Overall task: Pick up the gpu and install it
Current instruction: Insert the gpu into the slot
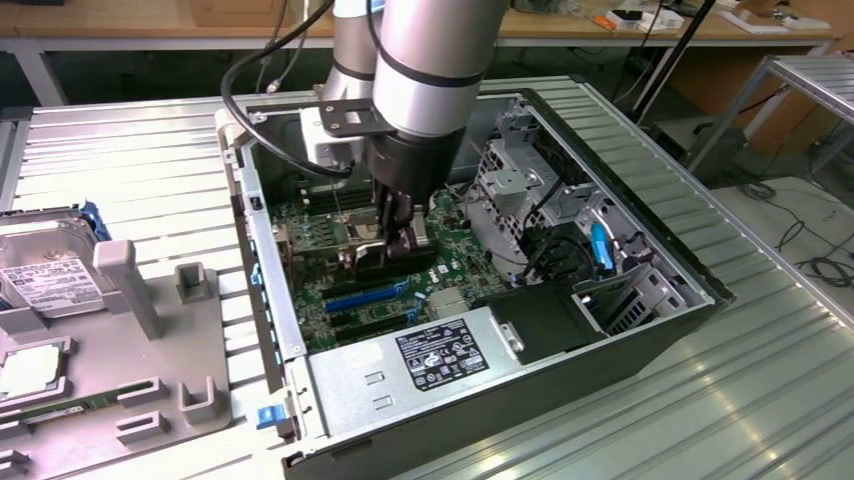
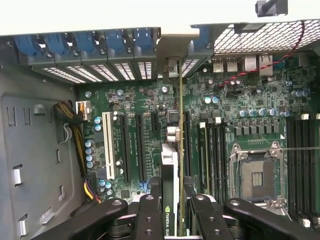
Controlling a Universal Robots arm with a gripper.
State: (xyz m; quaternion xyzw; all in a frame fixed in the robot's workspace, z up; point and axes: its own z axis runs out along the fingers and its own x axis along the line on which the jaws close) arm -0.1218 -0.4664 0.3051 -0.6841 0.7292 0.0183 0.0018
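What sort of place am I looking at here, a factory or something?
Probably a robotics lab or test workshop, not a factory line: a robot arm whose tool grips a gpu inside an open computer case, on a slatted metal table, with wooden workbenches behind.

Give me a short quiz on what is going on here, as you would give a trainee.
1. True or false: the hand is shut on the gpu.
2. Where is the hand? A. down inside the open computer case; B. resting on the floor; C. pointing at the ceiling.
3. Fill in: the hard drive lies outside the computer case, on the exterior view's ____.

Key: 1 true. 2 A. 3 left.
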